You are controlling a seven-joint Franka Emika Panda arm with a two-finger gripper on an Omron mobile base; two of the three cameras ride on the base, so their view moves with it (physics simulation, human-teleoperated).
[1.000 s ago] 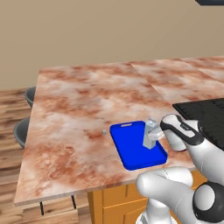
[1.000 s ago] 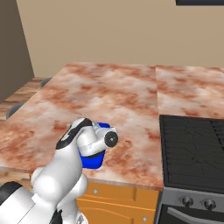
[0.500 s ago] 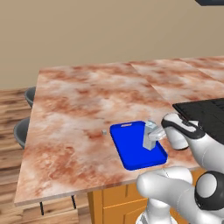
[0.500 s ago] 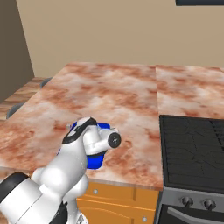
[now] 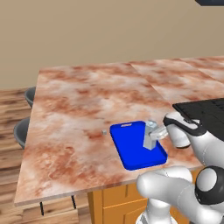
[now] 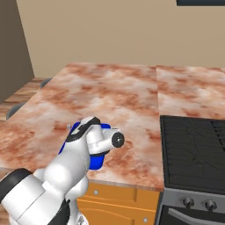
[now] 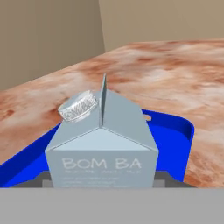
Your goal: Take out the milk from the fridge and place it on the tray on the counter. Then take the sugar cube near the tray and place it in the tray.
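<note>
The milk is a pale blue-grey gabled carton with a round cap. It stands upright over the right half of the blue tray on the marbled counter. My gripper reaches in from the right and is shut on the milk's sides. In the hand view the milk sits close between my fingertips, with the tray beneath and behind it. I cannot tell whether its base touches the tray. The sugar cube lies on the counter just left of the tray. The fridge is out of view.
A black stove top adjoins the counter to the right of my arm. Two dark stools stand beyond the counter's left edge. A wall runs behind the counter. The tray peeks out behind my wrist in the right base view.
My hand and the milk have sunk slightly toward the tray and drifted a little to the right. The grip has not changed.
</note>
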